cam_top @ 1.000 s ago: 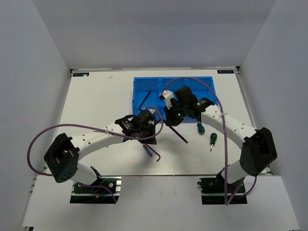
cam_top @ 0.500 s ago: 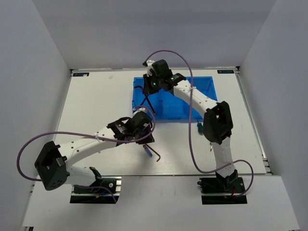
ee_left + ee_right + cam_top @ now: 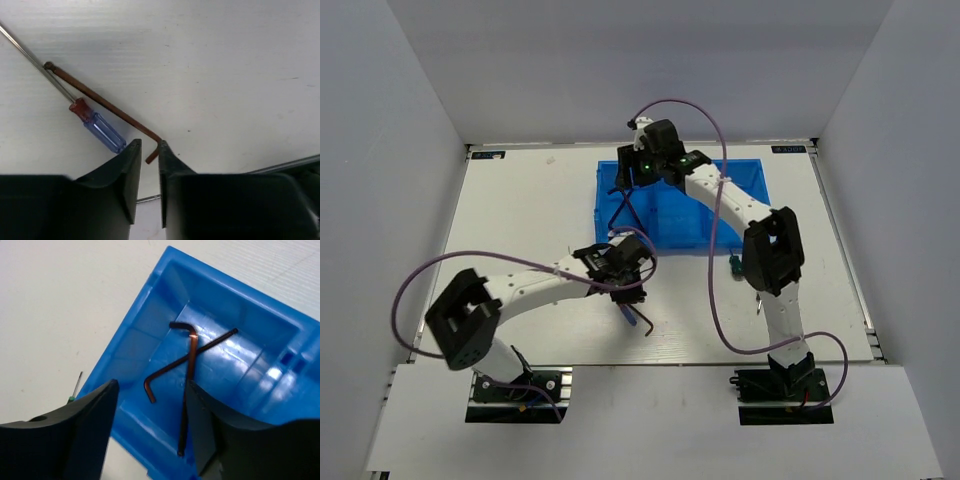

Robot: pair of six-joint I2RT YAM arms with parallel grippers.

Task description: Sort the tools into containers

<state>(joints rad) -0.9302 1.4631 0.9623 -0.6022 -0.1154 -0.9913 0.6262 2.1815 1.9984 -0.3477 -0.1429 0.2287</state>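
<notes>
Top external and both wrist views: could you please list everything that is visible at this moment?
table: one, white.
blue tray: one, bright blue, three compartments, far centre of the table.
hex keys in tray: two, dark coppery, crossed in the left-end compartment.
loose hex key: one, brownish, on the table by the left gripper.
blue-handled screwdriver: one, blue with red collar, beside the loose hex key.
green-handled screwdriver: at least one, green, by the tray's near right corner.
left gripper: one, black, jaws narrowly apart at the loose hex key's short leg.
right gripper: one, black, open above the left-end compartment.
</notes>
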